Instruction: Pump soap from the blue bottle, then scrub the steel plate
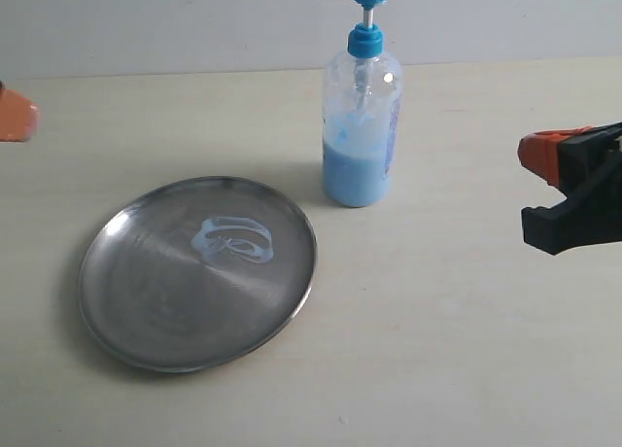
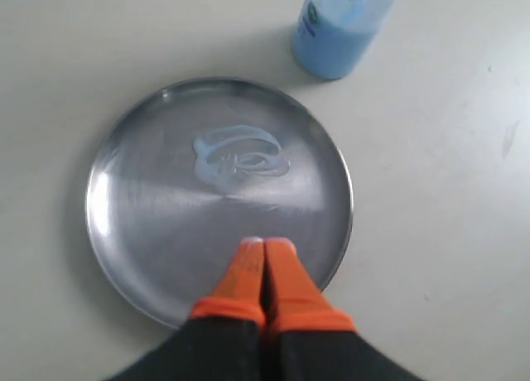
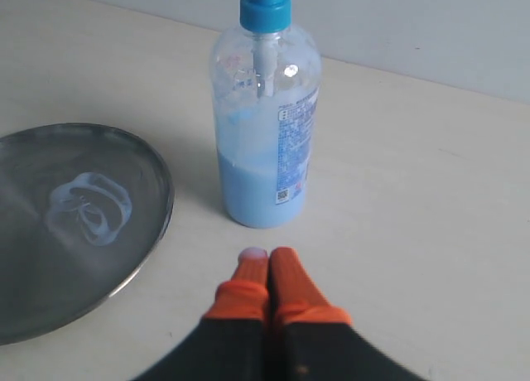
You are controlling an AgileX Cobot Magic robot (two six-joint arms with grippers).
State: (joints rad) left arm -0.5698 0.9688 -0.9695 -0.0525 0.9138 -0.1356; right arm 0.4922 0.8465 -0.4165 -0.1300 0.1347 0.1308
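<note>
Counter [image 1: 457,350]: steel plate [image 1: 146,311] lies left of centre, toward the front edge. Blue bottle [image 1: 362,136] stands upright near the plate's far rim, not touching it. Soap [image 1: 233,240] is a looped smear on the plate. Left end effector [image 2: 263,253] and right end effector [image 3: 267,261] are both pressed together, empty. Left is over the plate, well above it. Scrub: lower onto the smear, light circles, plate must not slide.

The blue bottle [image 1: 361,117] is capped in bright blue, and pale blue soap [image 1: 356,180] is seen through its clear wall. The steel plate [image 1: 146,301] is finished in brushed grey and marked with a whitish-blue looped pattern. The left tool [image 2: 263,247] and right tool [image 3: 267,255] are tipped orange.
</note>
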